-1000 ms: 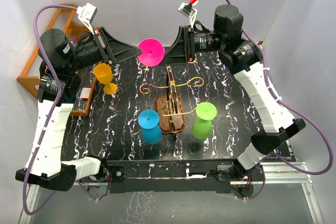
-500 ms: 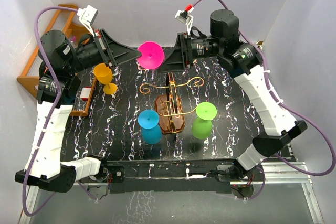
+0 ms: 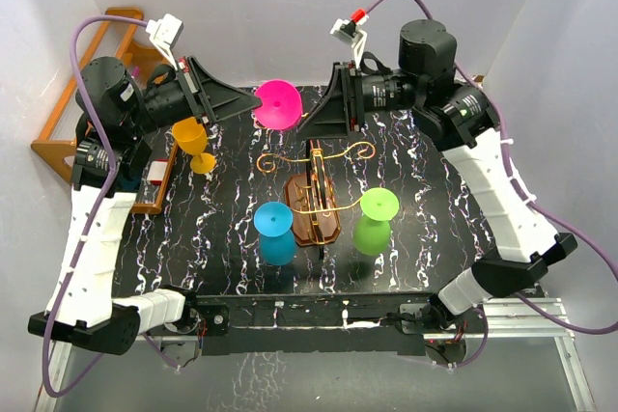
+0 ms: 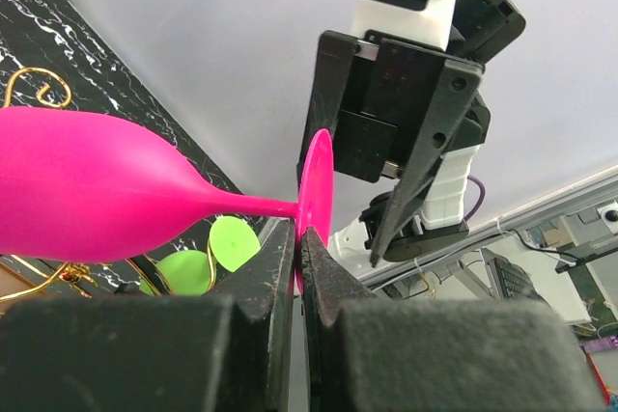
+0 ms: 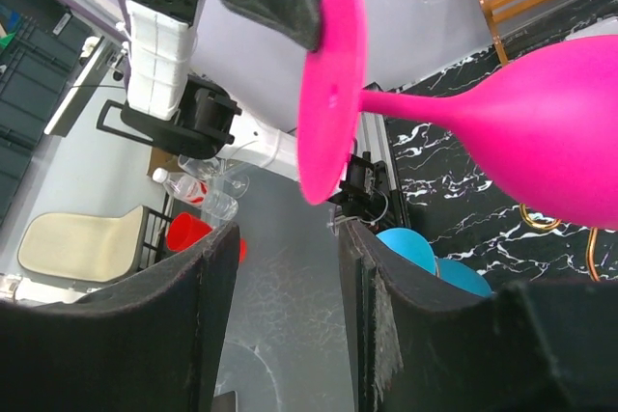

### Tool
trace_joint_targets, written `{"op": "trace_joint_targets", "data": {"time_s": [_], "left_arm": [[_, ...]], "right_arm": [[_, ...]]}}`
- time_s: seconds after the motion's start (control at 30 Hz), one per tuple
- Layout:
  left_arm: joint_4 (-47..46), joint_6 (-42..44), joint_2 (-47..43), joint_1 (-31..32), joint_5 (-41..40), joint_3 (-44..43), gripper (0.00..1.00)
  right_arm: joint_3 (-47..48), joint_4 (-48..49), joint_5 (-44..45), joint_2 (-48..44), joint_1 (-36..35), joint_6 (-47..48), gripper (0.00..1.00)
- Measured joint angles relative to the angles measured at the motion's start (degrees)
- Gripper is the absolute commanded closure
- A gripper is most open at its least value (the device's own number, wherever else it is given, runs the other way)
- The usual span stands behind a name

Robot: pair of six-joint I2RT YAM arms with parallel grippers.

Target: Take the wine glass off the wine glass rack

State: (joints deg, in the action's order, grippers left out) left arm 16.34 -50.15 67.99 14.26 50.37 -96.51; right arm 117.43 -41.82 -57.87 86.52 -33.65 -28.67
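Observation:
The pink wine glass (image 3: pixel 278 103) is held upside down in the air above the table's far edge, apart from the wine glass rack (image 3: pixel 314 209). My left gripper (image 3: pixel 253 99) is shut on the rim of the glass's foot (image 4: pixel 317 185), with the bowl (image 4: pixel 87 190) out to the left in the left wrist view. My right gripper (image 3: pixel 307 119) is open and empty just right of the glass. In the right wrist view its fingers (image 5: pixel 287 238) sit below the foot (image 5: pixel 333 94) without touching it. The rack has a brown oval base and gold wire arms (image 3: pixel 333 153).
A blue glass (image 3: pixel 277 232) and a green glass (image 3: pixel 374 222) hang at the rack's near arms. An orange glass (image 3: pixel 193 142) stands on the table at the left. A stepped wooden shelf (image 3: pixel 82 118) stands at the far left. White walls close in behind and at both sides.
The pink glass has dropped slightly and stayed in my left gripper. My right arm has shifted a little to the right, its gripper still beside the glass.

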Motion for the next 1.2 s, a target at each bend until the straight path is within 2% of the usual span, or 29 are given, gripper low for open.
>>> {"op": "trace_joint_targets", "data": {"time_s": [0.3,0.6,0.9,1.07,1.17,1.2], "left_arm": [[0.44,0.26,-0.92,-0.11,-0.31,0.0,1.0],[2.16,1.18,-0.92,-0.24,-0.22,0.0,1.0],[3.48,1.77,-0.92,-0.24,0.42,0.0,1.0],[4.07,2.1,-0.92,-0.24,0.81,0.0,1.0],[4.98,2.51,-0.94,-0.24,0.79,0.0,1.0],[5.27,2.73,-0.92,-0.24,0.72,0.0,0.93]], "right_arm": [[2.12,-0.11,0.9,4.74,-0.04,-0.39,0.53],[4.5,1.05,0.76,5.38,-0.07,-1.7,0.54],[5.09,3.28,0.87,6.8,-0.28,-3.19,0.59],[5.14,3.48,1.07,7.89,-1.03,-3.45,0.7],[5.16,3.5,1.2,7.98,-1.55,-3.13,0.89],[5.16,3.5,1.4,7.98,-1.66,-2.97,0.92]]}}
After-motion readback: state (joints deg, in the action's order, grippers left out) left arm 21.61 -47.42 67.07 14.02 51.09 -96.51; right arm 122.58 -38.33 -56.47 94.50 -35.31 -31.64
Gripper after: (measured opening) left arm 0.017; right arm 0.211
